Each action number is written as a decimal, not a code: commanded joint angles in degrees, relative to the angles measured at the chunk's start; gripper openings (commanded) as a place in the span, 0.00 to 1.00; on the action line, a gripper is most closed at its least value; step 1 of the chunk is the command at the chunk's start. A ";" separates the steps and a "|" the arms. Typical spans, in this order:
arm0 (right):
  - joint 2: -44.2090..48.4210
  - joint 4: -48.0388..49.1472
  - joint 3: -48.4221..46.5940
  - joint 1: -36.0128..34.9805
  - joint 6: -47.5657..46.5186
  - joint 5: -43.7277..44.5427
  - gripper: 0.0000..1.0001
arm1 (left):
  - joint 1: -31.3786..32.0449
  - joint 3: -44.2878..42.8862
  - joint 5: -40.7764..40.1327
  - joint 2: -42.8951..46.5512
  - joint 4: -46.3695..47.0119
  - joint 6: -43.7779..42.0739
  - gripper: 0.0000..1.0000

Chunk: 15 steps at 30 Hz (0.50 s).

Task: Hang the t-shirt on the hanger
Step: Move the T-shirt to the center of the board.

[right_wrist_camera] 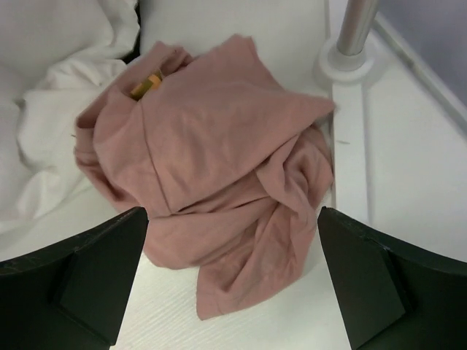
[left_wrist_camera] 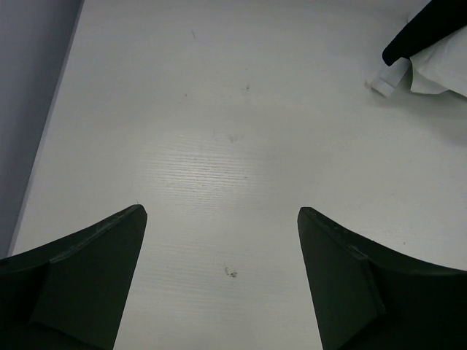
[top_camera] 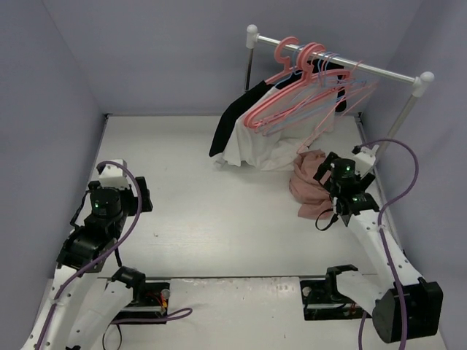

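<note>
The salmon-pink t-shirt (top_camera: 307, 187) lies crumpled on the table at the right, under the clothes rack. In the right wrist view the t-shirt (right_wrist_camera: 219, 160) fills the middle, with a small orange tag showing in its folds. My right gripper (top_camera: 330, 191) is open well above the shirt's right side, and its jaws (right_wrist_camera: 232, 211) stand wide on either side of the cloth without touching it. A thin pale-pink hanger (top_camera: 325, 127) seems to hang among the others on the rail, though I cannot tell it apart for certain. My left gripper (top_camera: 140, 195) is open and empty over bare table (left_wrist_camera: 222, 210).
A rack rail (top_camera: 343, 63) carries thicker coral-pink hangers (top_camera: 288, 80), lilac-blue hangers (top_camera: 332, 91), a white garment (top_camera: 255, 149) and a black garment (top_camera: 228, 125). The rack's right post foot (right_wrist_camera: 349, 62) stands just beyond the shirt. The white garment (right_wrist_camera: 51, 109) lies to the shirt's left. Walls enclose the table.
</note>
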<state>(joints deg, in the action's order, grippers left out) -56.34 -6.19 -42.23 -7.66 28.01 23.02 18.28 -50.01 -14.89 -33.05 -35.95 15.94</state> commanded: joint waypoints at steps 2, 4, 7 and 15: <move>-7.58 19.46 4.43 -0.18 2.38 -1.05 1.00 | 0.95 -0.07 -1.58 3.09 4.61 -0.42 0.81; -10.54 22.60 4.79 0.01 1.44 -2.10 1.00 | 1.15 0.09 -1.64 3.52 4.57 -0.56 0.81; -17.57 24.91 4.08 0.80 1.78 -3.93 1.00 | 1.32 0.09 -1.33 3.59 4.57 -0.58 0.81; -26.53 31.73 5.72 3.96 3.93 -9.95 0.98 | 1.77 0.36 -1.20 4.05 4.57 -0.74 0.81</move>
<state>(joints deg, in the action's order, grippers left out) -81.76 17.51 -36.63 -4.80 30.21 15.52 19.84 -48.93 -15.51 -28.12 -35.59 15.64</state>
